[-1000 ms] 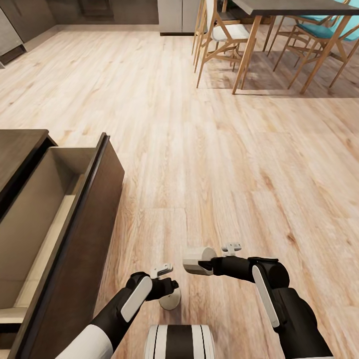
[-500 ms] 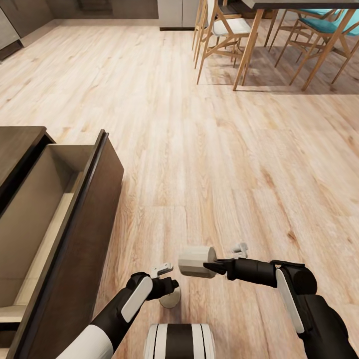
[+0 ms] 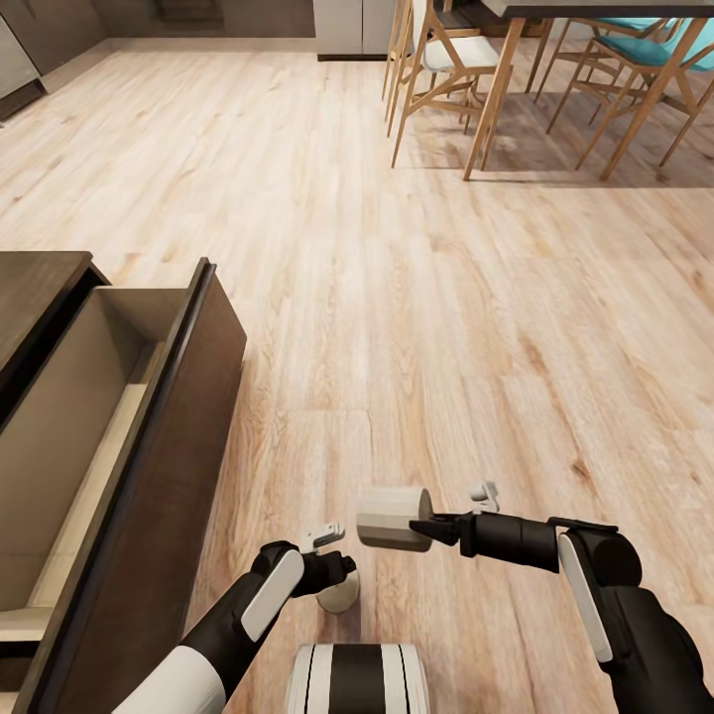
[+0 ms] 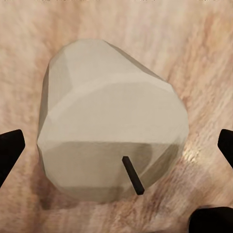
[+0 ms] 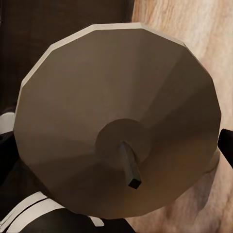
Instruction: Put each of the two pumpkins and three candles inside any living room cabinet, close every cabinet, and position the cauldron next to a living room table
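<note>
With a candle (image 3: pixel 392 518) grasped in the right gripper (image 3: pixel 421 528) and another (image 3: pixel 340 595) in the left gripper's (image 3: pixel 342 580) fingers, both go next to the open cabinet (image 3: pixel 149 466) drawer at nine o'clock.

Head camera looks down over the floor (image 3: pixel 397 297); each wrist camera sits tight on its own candle, wick-end on.

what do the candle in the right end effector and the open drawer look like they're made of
Candle: matte off-white, probably wax, judging by the dark wick at its end. Open drawer: dark-brown wood-look front with faint grain, and a pale beige, smooth interior. It's a render, so both are guesses.
</note>
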